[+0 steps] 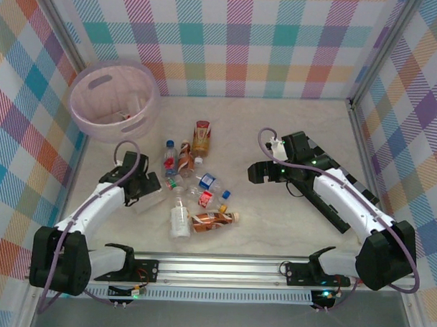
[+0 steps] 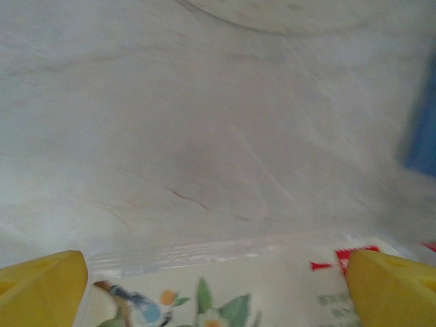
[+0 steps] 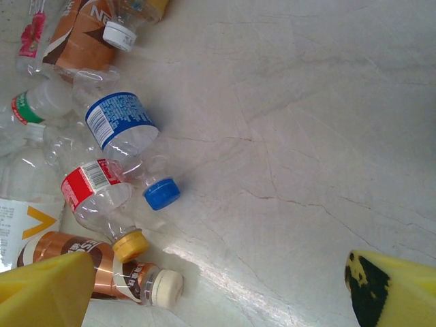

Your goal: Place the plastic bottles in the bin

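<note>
Roughly eight plastic bottles (image 1: 192, 188) lie clustered mid-bench (image 1: 277, 130), well apart from the bin (image 1: 112, 135) in the far left corner. We note left pincer (image 2: 218, 286) spread wide, straddling a flower-labelled bottle (image 2: 225, 303); right pincer (image 3: 218, 289) apart over bare bench

Marble table (image 1: 273, 230) with bottles (image 1: 179, 218), bin (image 1: 108, 133)
</note>
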